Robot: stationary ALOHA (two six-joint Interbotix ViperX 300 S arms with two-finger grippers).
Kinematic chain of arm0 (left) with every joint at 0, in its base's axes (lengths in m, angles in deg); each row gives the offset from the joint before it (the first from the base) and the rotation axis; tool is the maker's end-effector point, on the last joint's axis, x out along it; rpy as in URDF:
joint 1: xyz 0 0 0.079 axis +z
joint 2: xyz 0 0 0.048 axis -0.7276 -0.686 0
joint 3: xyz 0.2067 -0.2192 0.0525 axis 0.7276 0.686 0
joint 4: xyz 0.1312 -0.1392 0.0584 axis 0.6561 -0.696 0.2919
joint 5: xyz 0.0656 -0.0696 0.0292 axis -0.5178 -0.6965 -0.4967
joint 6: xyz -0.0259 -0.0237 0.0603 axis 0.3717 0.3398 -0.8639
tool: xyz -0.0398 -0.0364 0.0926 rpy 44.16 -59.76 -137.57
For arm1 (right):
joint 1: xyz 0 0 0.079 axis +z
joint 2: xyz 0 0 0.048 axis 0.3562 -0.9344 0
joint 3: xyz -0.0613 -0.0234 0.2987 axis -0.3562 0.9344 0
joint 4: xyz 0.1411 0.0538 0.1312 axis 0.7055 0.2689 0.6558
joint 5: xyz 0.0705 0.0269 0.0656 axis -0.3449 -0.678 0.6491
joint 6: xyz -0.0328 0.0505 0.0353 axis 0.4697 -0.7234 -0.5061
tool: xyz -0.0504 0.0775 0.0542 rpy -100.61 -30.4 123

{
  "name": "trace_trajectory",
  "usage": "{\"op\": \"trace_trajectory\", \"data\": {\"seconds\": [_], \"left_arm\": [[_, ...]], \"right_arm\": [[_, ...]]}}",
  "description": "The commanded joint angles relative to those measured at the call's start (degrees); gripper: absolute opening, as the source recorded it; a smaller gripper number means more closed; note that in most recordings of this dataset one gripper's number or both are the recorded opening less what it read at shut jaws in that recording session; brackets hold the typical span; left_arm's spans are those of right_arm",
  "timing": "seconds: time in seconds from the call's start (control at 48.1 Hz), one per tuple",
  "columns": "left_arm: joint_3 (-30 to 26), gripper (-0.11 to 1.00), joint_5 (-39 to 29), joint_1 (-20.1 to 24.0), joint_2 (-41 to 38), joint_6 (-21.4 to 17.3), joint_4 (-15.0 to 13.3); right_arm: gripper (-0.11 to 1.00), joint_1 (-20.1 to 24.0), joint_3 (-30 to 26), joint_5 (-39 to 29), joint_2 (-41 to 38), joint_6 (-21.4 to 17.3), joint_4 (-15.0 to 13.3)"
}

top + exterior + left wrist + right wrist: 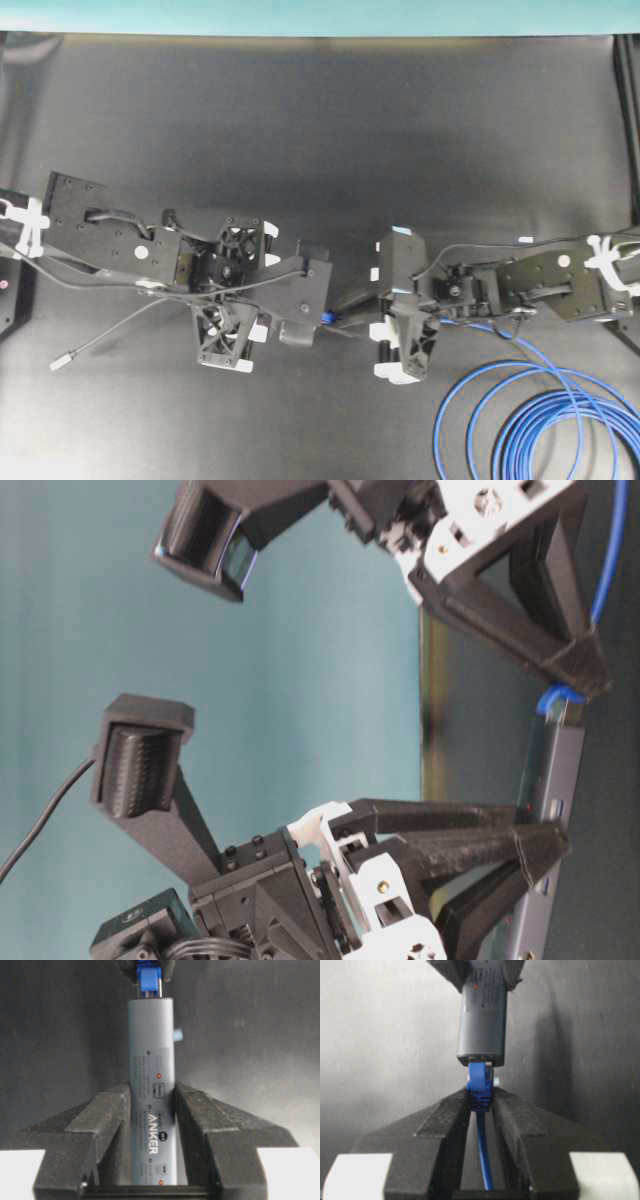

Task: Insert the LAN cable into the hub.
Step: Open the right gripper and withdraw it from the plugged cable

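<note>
The left hand [152, 1110] is clenched on the Anker hub [151, 1060] above the dark counter [320, 120]. The LAN cable [481, 1085] plug sits in the hub's end — the right hand [481, 1110] grips its boot.

hub seat: in the overhead view, the slim grey bar-shaped hub [297, 333] lies mostly under the black left gripper [300, 322].
plug: blue-booted end of the bright-blue LAN cable [481, 1085] meets the hub's end; depth inside the port unreadable.
coil: the cable's loops run off the overhead view's lower edge.
hub print: small lettering blurred in left wrist view.
</note>
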Motion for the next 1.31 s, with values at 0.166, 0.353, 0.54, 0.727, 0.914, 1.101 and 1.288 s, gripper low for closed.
{"op": "trace_trajectory", "data": {"seconds": [0.166,0.353,0.54,0.727,0.914,1.101,1.288], "left_arm": [[1.1,0.29,0.3,0.2,1.8,0.4,0.2],[2.0,0.48,1.6,1.0,2.1,1.4,0.2],[3.4,0.89,3.3,1.3,2.8,2.1,0.2],[8.8,0.85,3.4,1.4,9.6,2.7,0.2],[14.7,0.84,5.8,1.1,21.5,4.6,0.2],[23.8,0.84,14.7,0.2,32.3,7.6,0.2],[30.9,0.84,22.9,-0.4,40.8,7.8,0.2]], "right_arm": [[0.76,0.5,-0.1,-0.4,1.2,-0.4,0.0],[0.81,0.5,3.1,-1.7,5.1,-0.4,0.1],[0.81,0.7,11.2,-3.3,14.5,-1.6,0.2],[0.8,0.7,17.3,-3.4,24.3,-3.0,0.1],[0.8,0.7,20.6,-3.6,30.9,-2.8,0.1],[0.8,0.4,22.8,-5.4,35.6,-3.0,0.1],[0.8,0.4,23.4,-7.8,38.1,-2.8,0.1]]}}
